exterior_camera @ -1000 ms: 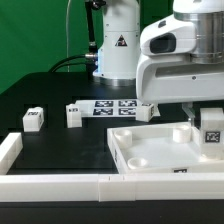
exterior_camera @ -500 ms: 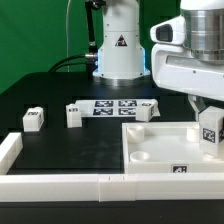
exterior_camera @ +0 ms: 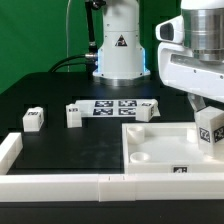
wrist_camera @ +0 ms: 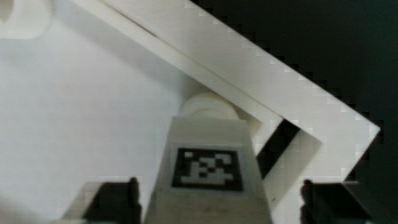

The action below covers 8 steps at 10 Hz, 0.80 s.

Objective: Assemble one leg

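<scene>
Leg (exterior_camera: 211, 132), a stubby white block with a black-and-white tag on its face, stands in a socket at the right edge of the frame in the exterior view. It is pinched in the gripper (exterior_camera: 209, 112) of the white Panda arm (exterior_camera: 190, 60) that fills the upper right. The block is slightly tilted, at the near right corner of the large white panel (exterior_camera: 150, 150), which lies flat in the lower right of the frame.

The wrist view looks down the length of the same leg (wrist_camera: 210, 165). One dark finger (wrist_camera: 112, 200) stands on one flank and the other (wrist_camera: 327, 200) on the opposite flank, drawn in against the block. The leg's far end is in a round socket (wrist_camera: 214, 105) in the corner of the panel (wrist_camera: 71, 100), beside the raised rim (wrist_camera: 231, 60).

Three more legs stand apart on the black table (exterior_camera: 50, 140): one at middle left (exterior_camera: 33, 119), one nearer the centre (exterior_camera: 74, 115) and one just right of centre (exterior_camera: 147, 112). The marker board (exterior_camera: 118, 104) lies flat between the last two, in front of the arm's base (exterior_camera: 118, 45). A white rail (exterior_camera: 60, 185) runs along the bottom of the frame.
</scene>
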Available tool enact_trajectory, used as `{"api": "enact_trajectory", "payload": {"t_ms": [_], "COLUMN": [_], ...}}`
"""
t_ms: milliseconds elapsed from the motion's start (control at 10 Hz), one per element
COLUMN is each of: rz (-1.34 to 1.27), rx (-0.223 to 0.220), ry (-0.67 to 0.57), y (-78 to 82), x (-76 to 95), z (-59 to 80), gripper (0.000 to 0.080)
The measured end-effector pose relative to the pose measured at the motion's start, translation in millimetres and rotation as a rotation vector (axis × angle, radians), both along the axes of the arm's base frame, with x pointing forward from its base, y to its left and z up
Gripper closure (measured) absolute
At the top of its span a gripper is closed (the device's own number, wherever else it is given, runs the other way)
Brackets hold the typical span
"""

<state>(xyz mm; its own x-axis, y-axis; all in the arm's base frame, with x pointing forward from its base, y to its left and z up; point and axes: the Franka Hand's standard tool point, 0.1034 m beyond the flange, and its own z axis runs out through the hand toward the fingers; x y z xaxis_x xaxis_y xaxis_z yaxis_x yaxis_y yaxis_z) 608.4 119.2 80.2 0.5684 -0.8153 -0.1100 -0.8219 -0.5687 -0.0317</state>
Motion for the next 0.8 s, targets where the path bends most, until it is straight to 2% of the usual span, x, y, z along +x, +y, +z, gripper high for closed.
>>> {"api": "enact_trajectory", "payload": {"t_ms": [100, 200, 300, 800], "rz": [0.071, 0.249, 0.349, 0.905], "rx": [0.001, 0.006, 0.011, 0.031], "ry": [-0.006, -0.025, -0.033, -0.091], "y": [0.3, -0.8, -2.0, -9.7], "x": [-0.4, -0.5, -0.8, -0.3], "z": [-0.7, -1.4, -2.6, -4.2], "gripper": [0.0276, 0.0176, 0.0156, 0.0150]}}
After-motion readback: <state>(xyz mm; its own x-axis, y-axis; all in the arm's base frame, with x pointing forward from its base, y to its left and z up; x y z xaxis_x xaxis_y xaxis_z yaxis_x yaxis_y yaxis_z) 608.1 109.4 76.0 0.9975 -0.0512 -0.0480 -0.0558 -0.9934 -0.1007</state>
